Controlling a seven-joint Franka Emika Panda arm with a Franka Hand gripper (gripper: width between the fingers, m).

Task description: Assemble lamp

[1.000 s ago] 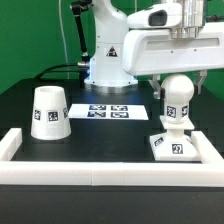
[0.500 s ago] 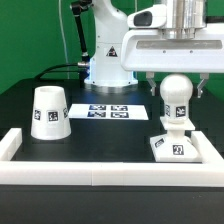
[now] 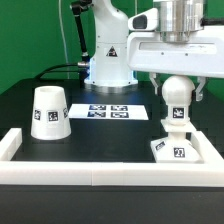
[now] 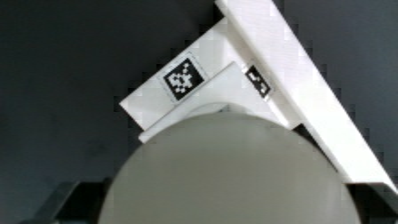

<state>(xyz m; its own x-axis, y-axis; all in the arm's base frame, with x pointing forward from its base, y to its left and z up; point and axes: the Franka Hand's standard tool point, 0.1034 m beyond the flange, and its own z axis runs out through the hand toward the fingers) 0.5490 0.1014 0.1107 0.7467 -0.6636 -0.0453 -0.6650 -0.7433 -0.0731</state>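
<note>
Exterior view: gripper (image 3: 177,91) lowered around bulb (image 3: 177,99)

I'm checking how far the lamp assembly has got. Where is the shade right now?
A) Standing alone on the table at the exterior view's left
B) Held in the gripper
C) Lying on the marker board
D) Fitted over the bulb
A: the shade stands by itself on the table, far from the bulb, which sits upright on the base at the exterior view's right.
</note>
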